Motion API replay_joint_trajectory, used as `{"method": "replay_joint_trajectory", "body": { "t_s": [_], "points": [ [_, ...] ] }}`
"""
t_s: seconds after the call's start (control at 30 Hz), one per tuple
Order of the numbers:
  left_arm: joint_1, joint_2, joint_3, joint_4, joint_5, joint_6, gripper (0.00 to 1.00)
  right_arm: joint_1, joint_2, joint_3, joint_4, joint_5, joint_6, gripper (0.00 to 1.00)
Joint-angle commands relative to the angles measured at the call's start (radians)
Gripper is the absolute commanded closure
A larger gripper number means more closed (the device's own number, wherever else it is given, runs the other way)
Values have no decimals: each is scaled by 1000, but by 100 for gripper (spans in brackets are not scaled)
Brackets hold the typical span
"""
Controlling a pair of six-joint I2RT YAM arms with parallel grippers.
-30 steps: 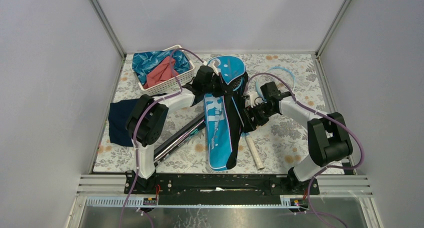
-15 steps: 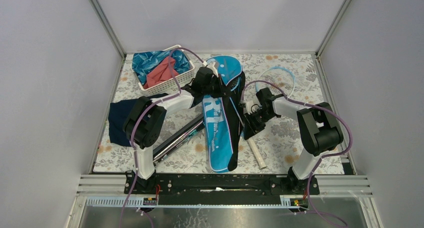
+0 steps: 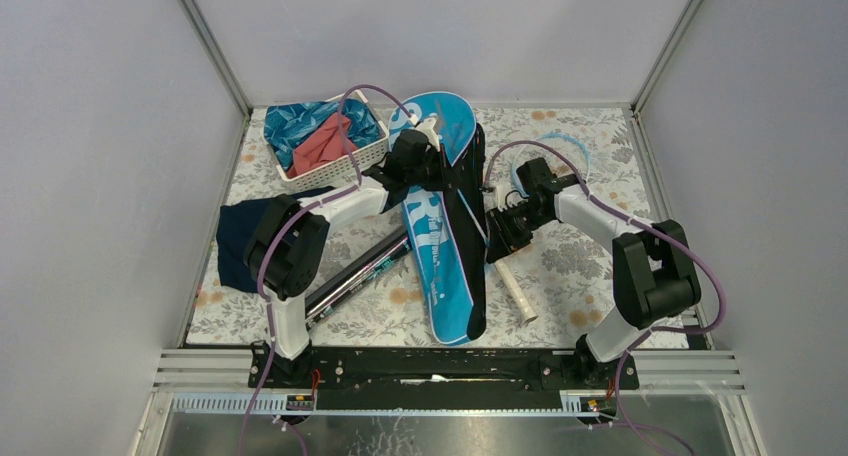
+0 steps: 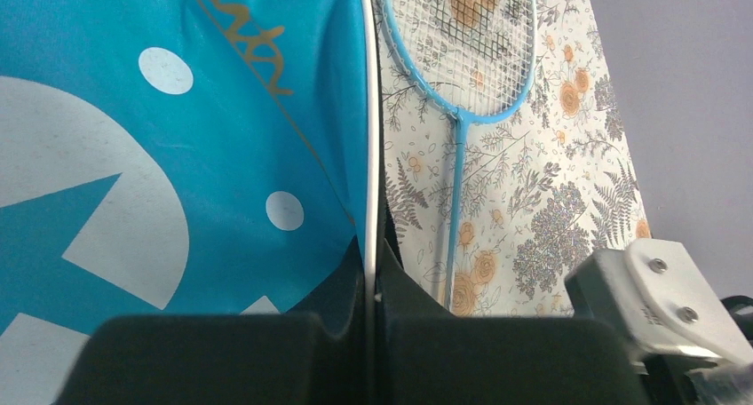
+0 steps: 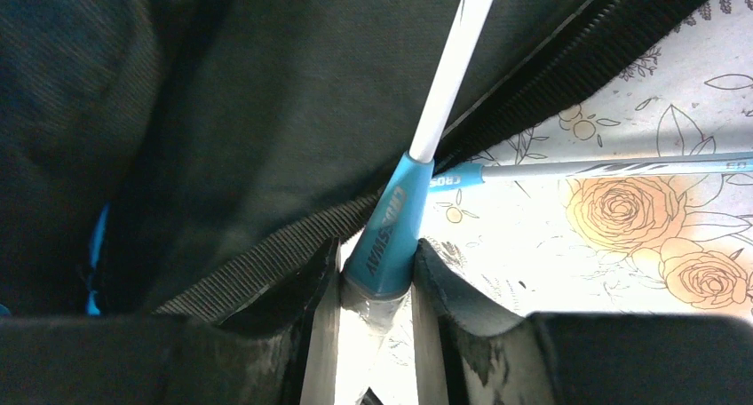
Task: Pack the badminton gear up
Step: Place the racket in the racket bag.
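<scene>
White grip end first: nearest you, the handle of the light-blue-framed badminton racket [image 3: 513, 294] lies on the flower-printed worktop [image 3: 580, 276], trailing out of the long blue racket-shaped bag [image 3: 440, 276]. To the left of the bag, the long black tube [image 3: 355, 274] rests slantwise, not yet packed.

A little farther in, your right fingers [image 5: 471, 334] are closed on the blue cone where that racket's white shaft meets its handle. The shaft runs up into the bag's black lining, so the head looks to be already inside. Gripping at the cone seems sensible. It lets you steer the whole racket along the bag's length while the handle follows freely.

Beyond that, your left fingers [image 4: 222, 361] are pinched fully shut on the bag's white-piped edge. As I read it, they hold the flap up so that the mouth stays open for the racket, and they keep the bag from sliding as you push.

Right of the bag, the second light-blue racket [image 4: 471, 41] lies flat on the worktop with its head toward the far edge. Its shaft passes just beside your right fingers, so it is probably next. No shuttlecock shows in any view.

Farthest off, the white slatted basket [image 3: 335, 168] of cloths and the navy blue cloth [image 3: 232, 244] sit on the left, apart from the work.
</scene>
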Motion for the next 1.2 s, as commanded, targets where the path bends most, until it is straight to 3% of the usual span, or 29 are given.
{"method": "replay_joint_trajectory", "body": {
  "t_s": [0.0,0.37,0.57,0.7,0.9,1.17],
  "points": [
    [-39,-20,61,-18,-14,49,100,7,-75,50,93,-108,11,100],
    [-92,32,134,-72,-23,21,100,7,-131,12,276,-157,136,100],
    [-98,52,122,-44,39,-35,100,7,-126,-30,387,-150,224,99],
    [-97,56,115,-31,40,-47,100,8,-117,-55,421,-174,261,88],
    [-75,73,132,-5,107,-86,100,7,-152,-82,374,-135,200,62],
    [-21,75,146,35,192,-121,100,-3,-231,-70,270,-2,123,45]
  ]
}}
